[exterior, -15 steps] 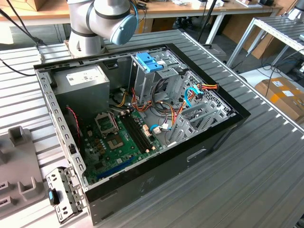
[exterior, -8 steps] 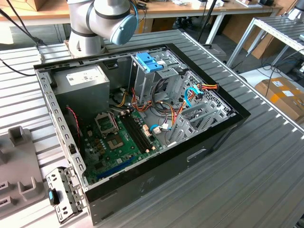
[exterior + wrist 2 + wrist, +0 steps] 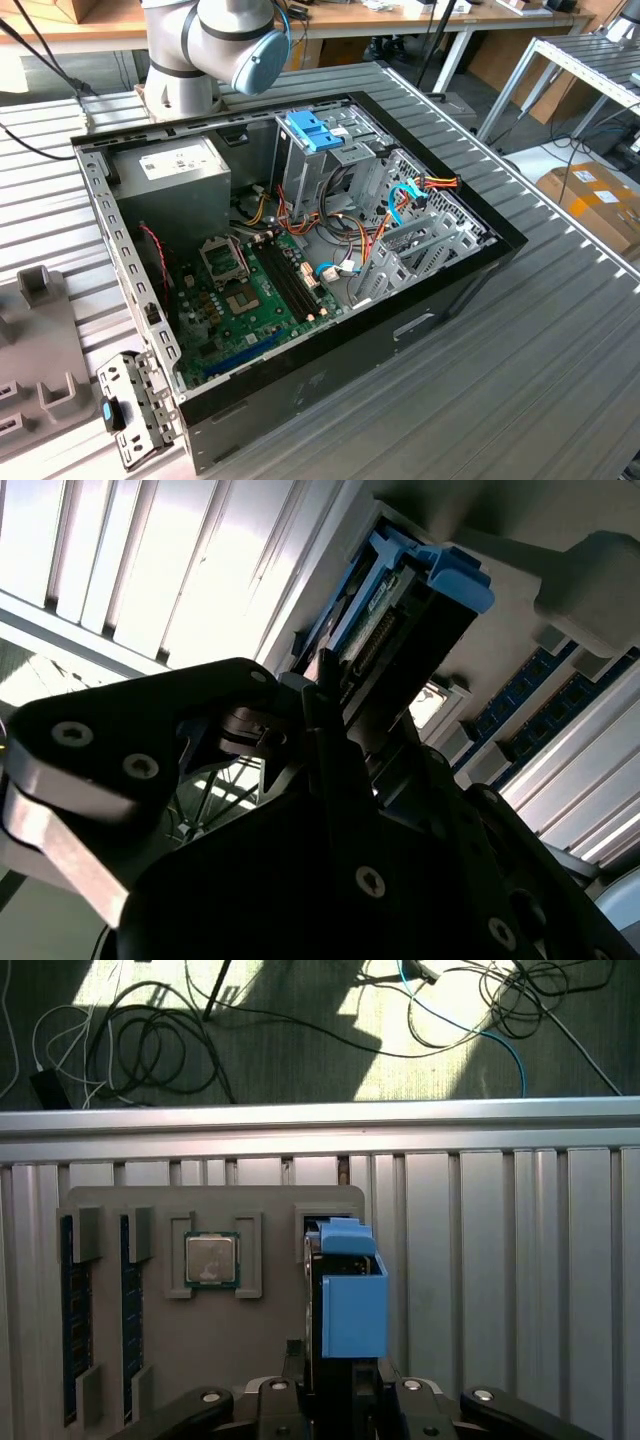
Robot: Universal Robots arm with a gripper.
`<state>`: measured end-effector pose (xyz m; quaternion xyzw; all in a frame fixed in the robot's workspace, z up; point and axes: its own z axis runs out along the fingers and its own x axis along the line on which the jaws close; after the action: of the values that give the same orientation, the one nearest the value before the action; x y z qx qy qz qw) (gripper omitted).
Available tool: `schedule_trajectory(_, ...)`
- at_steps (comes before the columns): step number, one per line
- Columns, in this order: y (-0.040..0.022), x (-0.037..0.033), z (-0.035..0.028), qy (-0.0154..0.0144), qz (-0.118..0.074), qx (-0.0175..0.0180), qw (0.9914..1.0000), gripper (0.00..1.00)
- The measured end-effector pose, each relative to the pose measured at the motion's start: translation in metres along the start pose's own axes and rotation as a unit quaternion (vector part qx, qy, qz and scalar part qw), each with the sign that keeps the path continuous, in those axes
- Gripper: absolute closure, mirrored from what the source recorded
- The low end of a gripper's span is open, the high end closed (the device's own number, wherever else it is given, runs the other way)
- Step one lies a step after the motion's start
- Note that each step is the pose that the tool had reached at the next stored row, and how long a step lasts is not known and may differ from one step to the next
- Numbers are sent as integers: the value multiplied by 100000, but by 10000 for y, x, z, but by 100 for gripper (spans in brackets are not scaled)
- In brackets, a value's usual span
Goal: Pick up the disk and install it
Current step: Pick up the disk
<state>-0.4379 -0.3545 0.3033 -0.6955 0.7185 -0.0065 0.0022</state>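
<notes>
Dark gripper (image 3: 338, 1378) closed on the flat sides of the grey-metal disk (image 3: 345, 1290) in its light-blue plastic carrier, edge-on at a grey moulded tray (image 3: 270, 1310). The tray holds a square silver processor chip (image 3: 212, 1259) and blue memory sticks (image 3: 68, 1310). Open black computer case (image 3: 400, 330) contains a green motherboard (image 3: 250, 310)

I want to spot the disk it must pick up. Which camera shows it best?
The first wrist view: the disk stands on edge at the grey tray, its blue frame clear against it, beyond the gripper. The second wrist view shows one end of it close up, partly behind the gripper. The exterior view faces the computer.
</notes>
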Motion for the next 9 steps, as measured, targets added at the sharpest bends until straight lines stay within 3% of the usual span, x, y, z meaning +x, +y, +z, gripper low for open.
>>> schedule_trajectory(9, 0, 0, -7, -2, -15, 5, 100000, 65)
